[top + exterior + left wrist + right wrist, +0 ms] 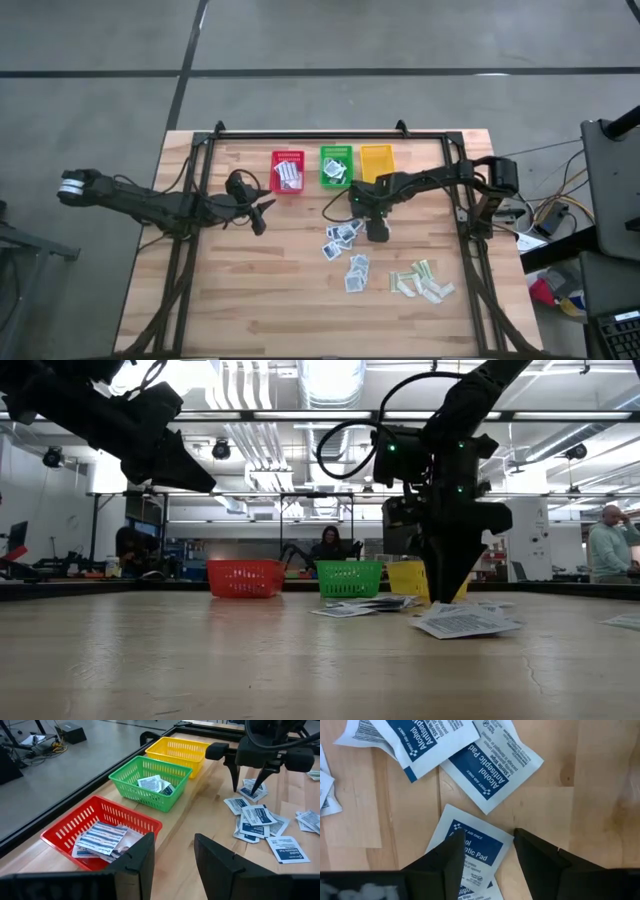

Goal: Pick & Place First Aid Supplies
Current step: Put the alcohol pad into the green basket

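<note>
You are partway through. The red plastic basket (102, 832) already holds several oblong white packets with blue stripes (100, 837), and the green plastic basket (150, 781) next to it holds a few small square white-and-blue wipe packets (155, 784). The yellow plastic basket (181, 751) on the green one's other side looks empty, as far as its inside shows.

Plenty is left on the wooden table (250, 290): a scatter of square white-and-blue antiseptic packets (345, 250) lies in front of the green basket, and a cluster of pale green-beige strips (422, 282) lies further out, on the yellow basket's side.

Your right gripper (485, 851) is low over that scatter, fingers spread and gripping nothing. One alcohol pad packet (470, 847) lies flat under them, its near part between the two tips; whether they touch it, you cannot tell.

Your left gripper (262, 210) waits beside the red basket, fingers apart and empty.
</note>
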You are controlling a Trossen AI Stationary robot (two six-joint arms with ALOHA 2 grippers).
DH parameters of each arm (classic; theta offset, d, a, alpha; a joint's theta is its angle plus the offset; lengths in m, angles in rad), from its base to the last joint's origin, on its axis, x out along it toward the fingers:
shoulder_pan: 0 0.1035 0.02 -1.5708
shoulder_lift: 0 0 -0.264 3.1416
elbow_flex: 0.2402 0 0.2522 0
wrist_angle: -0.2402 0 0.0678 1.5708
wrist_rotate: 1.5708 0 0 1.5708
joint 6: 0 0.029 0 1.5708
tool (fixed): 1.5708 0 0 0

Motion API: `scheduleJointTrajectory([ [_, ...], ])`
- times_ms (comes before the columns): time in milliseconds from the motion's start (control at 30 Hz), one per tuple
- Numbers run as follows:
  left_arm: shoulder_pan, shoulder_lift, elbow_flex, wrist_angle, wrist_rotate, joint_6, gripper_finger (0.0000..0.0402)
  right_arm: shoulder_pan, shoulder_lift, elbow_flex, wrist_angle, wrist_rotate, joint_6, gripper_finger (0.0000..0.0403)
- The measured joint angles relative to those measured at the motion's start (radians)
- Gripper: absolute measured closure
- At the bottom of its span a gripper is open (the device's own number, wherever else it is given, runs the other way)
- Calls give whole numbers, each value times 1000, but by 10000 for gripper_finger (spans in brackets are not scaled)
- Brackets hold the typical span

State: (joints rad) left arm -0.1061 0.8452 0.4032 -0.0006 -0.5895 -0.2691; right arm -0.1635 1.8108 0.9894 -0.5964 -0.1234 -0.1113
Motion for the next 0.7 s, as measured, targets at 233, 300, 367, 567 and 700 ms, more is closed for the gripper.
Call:
scheduleJointTrajectory([
  [233, 0, 0, 0, 0, 0, 0, 268, 0, 2, 27, -17, 20, 0, 273],
  [300, 0, 0, 0, 0, 0, 0, 268, 0, 3, 40, -30, 21, 0, 287],
  [367, 0, 0, 0, 0, 0, 0, 268, -1, 5, 56, -48, 24, -11, 302],
  [567, 0, 0, 0, 0, 0, 0, 268, -1, 7, 70, -40, 24, -38, 350],
  [700, 0, 0, 0, 0, 0, 0, 268, -1, 7, 68, -41, 24, -38, 380],
])
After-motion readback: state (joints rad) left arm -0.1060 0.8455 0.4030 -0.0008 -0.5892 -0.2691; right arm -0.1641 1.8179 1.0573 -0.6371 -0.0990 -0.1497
